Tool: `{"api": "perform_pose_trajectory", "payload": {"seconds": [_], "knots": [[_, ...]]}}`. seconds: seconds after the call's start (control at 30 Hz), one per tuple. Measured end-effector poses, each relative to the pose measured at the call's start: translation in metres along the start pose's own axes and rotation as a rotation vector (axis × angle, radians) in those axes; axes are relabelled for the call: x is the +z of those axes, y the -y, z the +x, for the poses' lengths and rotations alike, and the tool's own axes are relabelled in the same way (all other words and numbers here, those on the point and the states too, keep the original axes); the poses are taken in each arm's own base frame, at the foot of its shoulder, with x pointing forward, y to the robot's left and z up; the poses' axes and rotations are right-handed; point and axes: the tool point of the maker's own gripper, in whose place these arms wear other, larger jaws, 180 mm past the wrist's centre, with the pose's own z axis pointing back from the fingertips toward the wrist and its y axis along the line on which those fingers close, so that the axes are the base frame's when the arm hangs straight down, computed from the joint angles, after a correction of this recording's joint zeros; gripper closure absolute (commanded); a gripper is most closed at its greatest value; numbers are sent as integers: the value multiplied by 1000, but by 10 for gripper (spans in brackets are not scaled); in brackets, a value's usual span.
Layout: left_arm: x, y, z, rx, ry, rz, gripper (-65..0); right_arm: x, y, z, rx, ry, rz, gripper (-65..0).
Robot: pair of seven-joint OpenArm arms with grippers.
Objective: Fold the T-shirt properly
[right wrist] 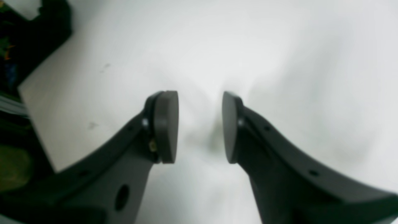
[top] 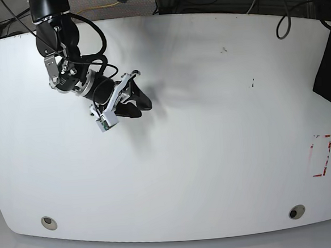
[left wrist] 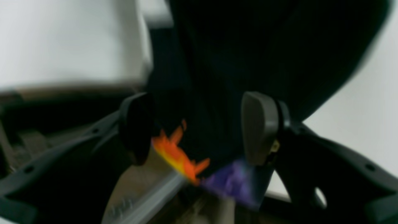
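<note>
**Below the left jaws: black cloth, off the table's side, well away from the other arm**

Below and beyond the pads of the left gripper (left wrist: 197,127) lies the T-shirt (left wrist: 248,46), black cloth seen through the empty gap from one pad to the other. The jaws stand wide apart. The pads are still well above the table and clear of the cloth, so it is not held. Low in the wrist view sits a purple patch (left wrist: 231,183) that may be the inside of the neck, with an orange smear (left wrist: 178,155) beside it that I cannot identify. Ahead of the jaws the cloth widens into one dark mass and runs straight away from them, so its long axis lies along the gripper's reach, not across it. The table (left wrist: 357,109) shows pale to either side of it.

Far across the table (top: 213,154), the right gripper (right wrist: 200,127) hangs with its jaws partly open and nothing between them, only white surface ahead. From these jaws the T-shirt (top: 328,78) lies well off to the side, a dark shape at the table's far edge.

By my judgement the left arm is much the nearer, and the shirt must first come onto the table before any fold can start
</note>
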Motion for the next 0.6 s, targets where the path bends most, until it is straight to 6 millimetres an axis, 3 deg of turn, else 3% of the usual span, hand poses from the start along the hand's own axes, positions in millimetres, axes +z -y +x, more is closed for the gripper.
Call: {"api": "perform_pose_trajectory", "payload": {"seconds": [0.1,0.23,0.33,0.47,0.6], "knots": [[8,29,28,-2,104,-24,-392,3,13,2,44,-10,-52,-219],[17,87,77,22,322,-118,-392,9,40,-1,170,-37,-195,-219],[31,113,113,166,542,-130,-393,17,54,2,258,25,-301,-219],[37,136,121,254,635,-105,-394,30,62,-5,343,123,-382,-220],[48,177,119,295,696,-116,-394,48,65,-27,325,188,-427,-222]]}}
